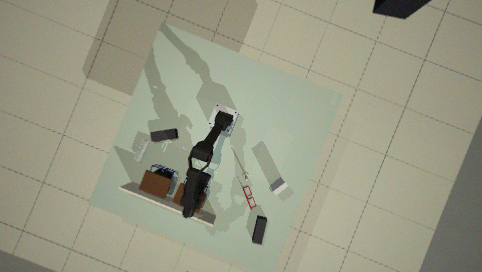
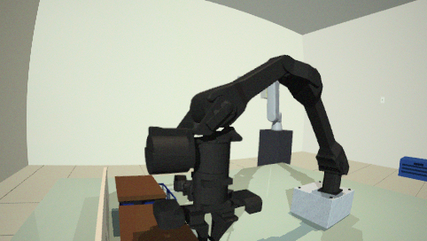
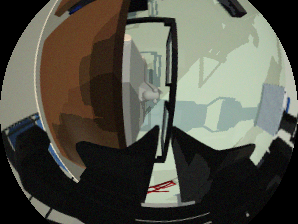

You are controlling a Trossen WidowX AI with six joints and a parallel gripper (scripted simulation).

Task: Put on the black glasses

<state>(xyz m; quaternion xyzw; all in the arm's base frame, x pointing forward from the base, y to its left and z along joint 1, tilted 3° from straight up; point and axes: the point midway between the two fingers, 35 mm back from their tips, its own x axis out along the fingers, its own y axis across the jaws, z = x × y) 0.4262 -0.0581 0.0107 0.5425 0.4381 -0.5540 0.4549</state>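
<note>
A pale green square table top (image 1: 280, 100) lies on a beige tiled floor (image 1: 410, 125) crossed by thin dark grid lines. On the table, the matte black jointed robot arm (image 2: 248, 89) stands on a speckled light grey base block (image 2: 310, 213). One of two brown blocky display heads (image 1: 155, 184) wears blue-framed glasses (image 1: 165, 171). Red-framed glasses (image 1: 249, 196) lie near a black rectangular case (image 1: 259, 229).
</note>
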